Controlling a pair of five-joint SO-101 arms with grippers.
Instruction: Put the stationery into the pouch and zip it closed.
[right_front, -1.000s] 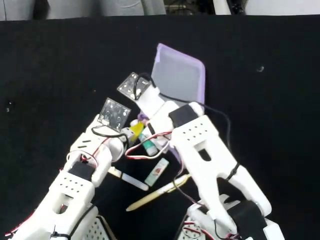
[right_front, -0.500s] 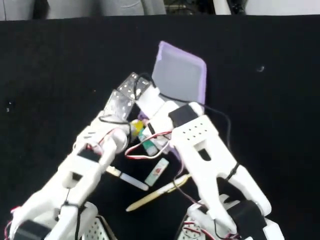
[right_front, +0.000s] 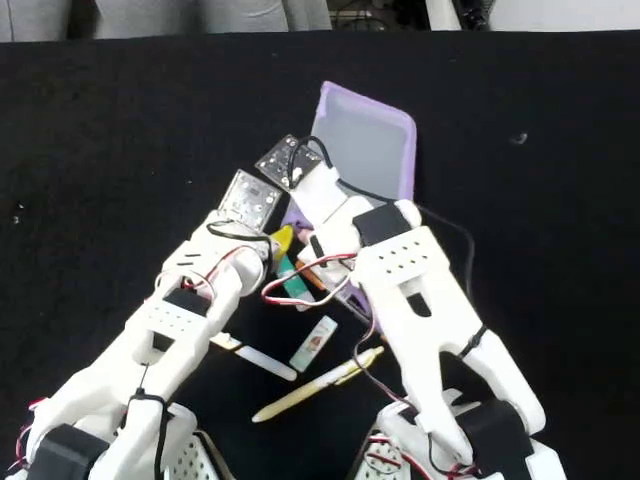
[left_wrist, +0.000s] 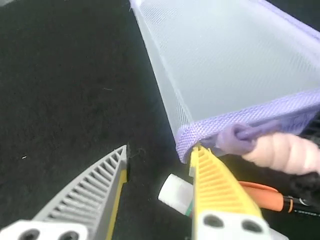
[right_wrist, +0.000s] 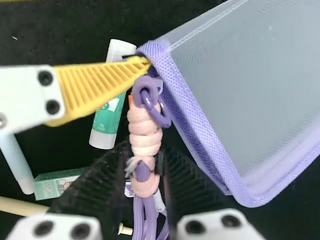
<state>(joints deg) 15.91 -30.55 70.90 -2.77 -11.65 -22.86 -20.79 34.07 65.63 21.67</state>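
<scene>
The mesh pouch (right_front: 368, 140) with purple edging lies at the table's middle; its near corner shows in the left wrist view (left_wrist: 235, 70) and the right wrist view (right_wrist: 250, 95). My right gripper (right_wrist: 145, 156) is shut on the pink braided zip pull (right_wrist: 142, 131) at that corner. My left gripper (left_wrist: 160, 150) is open, its yellow fingertip (left_wrist: 200, 159) touching the pouch corner beside the pull (left_wrist: 280, 149). A glue stick (right_wrist: 109, 111), an orange pen (left_wrist: 265, 194), a green-and-white eraser (right_front: 314, 343), a white pen (right_front: 258, 356) and a cream-yellow pen (right_front: 312, 386) lie on the cloth near the grippers.
Both arms (right_front: 160, 340) (right_front: 430, 320) crowd the near middle of the black cloth, with wires looping over the stationery. The far edge of the table (right_front: 150, 36) runs along the back. Open cloth lies to the left and right of the pouch.
My left gripper has moved forward and right, up to the pouch corner. My right gripper with the zip pull has shifted slightly away and right, and the pouch has moved a little with it.
</scene>
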